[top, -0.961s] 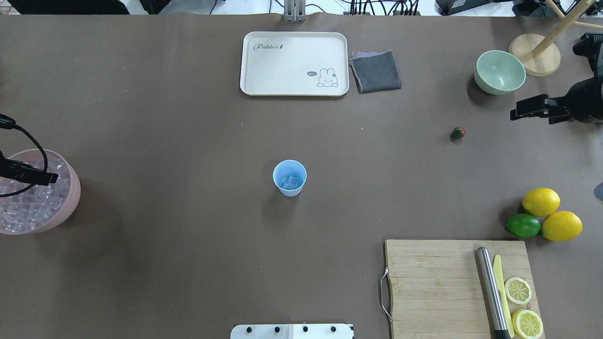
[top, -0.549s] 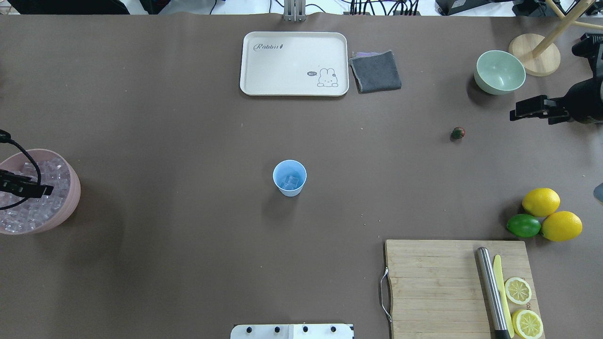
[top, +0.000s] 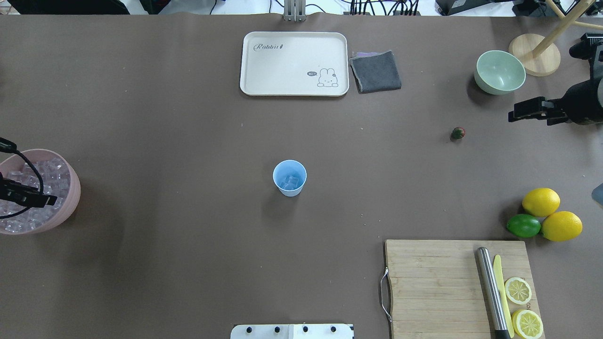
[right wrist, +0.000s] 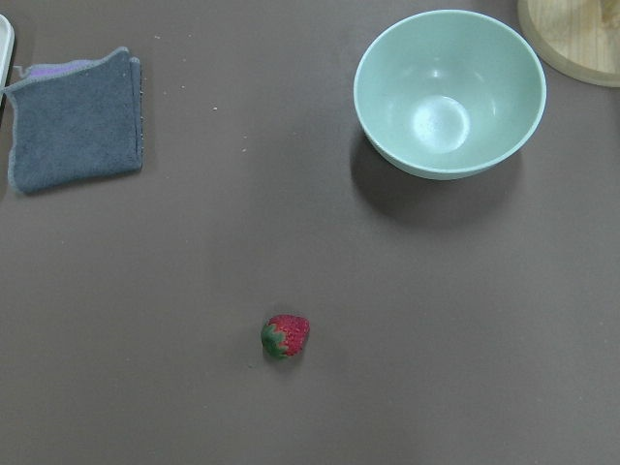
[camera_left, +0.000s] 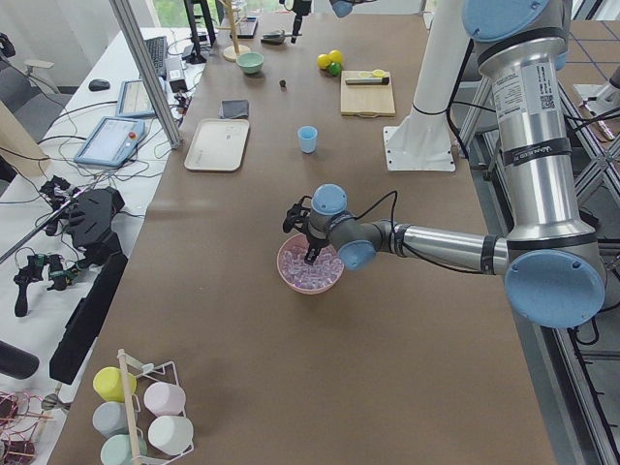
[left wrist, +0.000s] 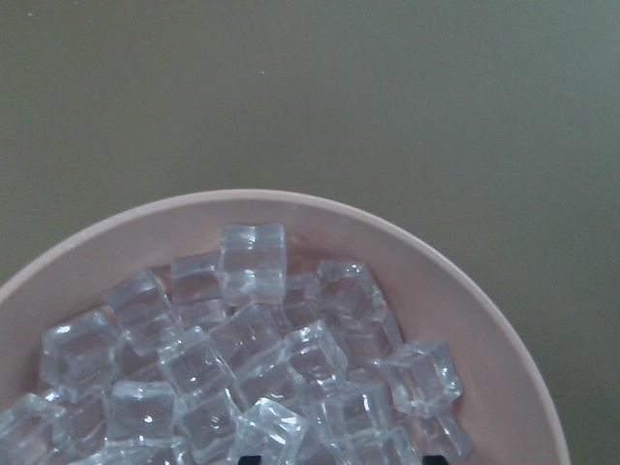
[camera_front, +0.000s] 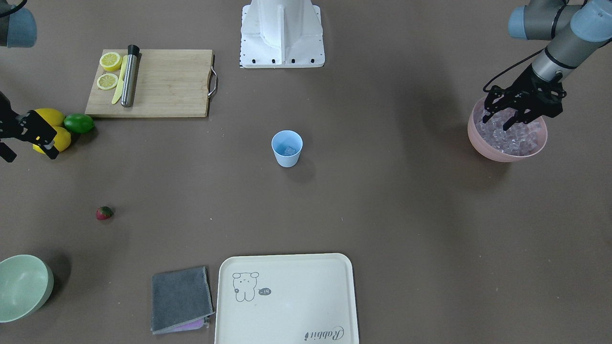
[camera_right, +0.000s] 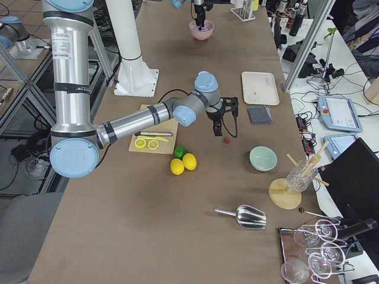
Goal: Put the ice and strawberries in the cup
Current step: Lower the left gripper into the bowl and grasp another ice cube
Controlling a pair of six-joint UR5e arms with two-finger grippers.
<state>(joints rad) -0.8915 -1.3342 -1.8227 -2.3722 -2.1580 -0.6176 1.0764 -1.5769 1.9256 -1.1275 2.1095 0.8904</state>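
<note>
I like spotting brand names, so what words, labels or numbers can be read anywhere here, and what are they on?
"Rabbit": cursive, in a corner of the cream tray.
"hi~": in a tiny speech bubble beside the rabbit drawing on that tray; barely legible.
Stickers with codes on the left arm and right arm: too small to read.
Nothing else is legible.

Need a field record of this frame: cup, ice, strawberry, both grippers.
cup: small pale-blue plastic tumbler, upright at mid-table, a few ice cubes inside
ice: clear cubes heaped in round pink bowl
strawberry: small red strawberry with green top, lying on the brown table, not in the cup
left gripper: open, fingertips down at the ice in the pink bowl
right gripper: open, empty, above the table on the strawberry's side
task state: some ice in, strawberry not yet
</note>
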